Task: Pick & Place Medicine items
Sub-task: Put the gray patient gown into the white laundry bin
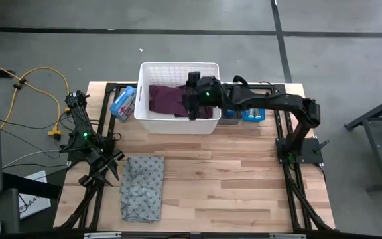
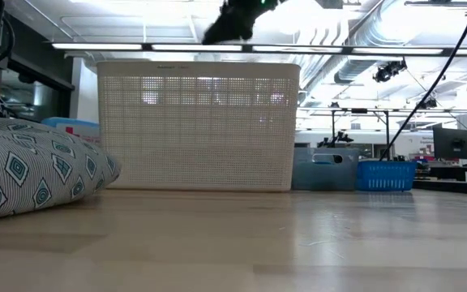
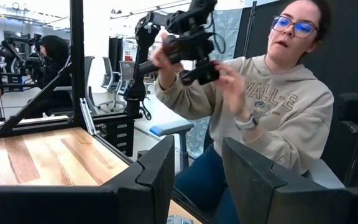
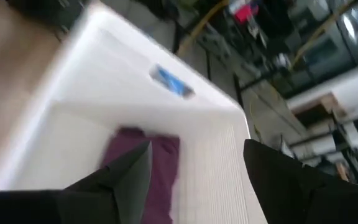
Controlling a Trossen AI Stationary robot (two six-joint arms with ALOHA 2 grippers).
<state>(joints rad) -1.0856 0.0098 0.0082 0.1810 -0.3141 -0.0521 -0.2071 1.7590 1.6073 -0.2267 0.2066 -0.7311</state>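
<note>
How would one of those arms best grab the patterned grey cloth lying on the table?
The grey patterned cloth lies loosely folded near the table's front left, and the low view shows it puffed up at its rounded edge. Probably best to come straight down from above and pinch a raised fold near that edge, since a flat middle gives fingers little to close on. The left gripper sits right beside it.

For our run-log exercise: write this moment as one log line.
right pincer: open, over white basket | purple cloth: inside basket | left pincer: idle, table's left edge
</note>
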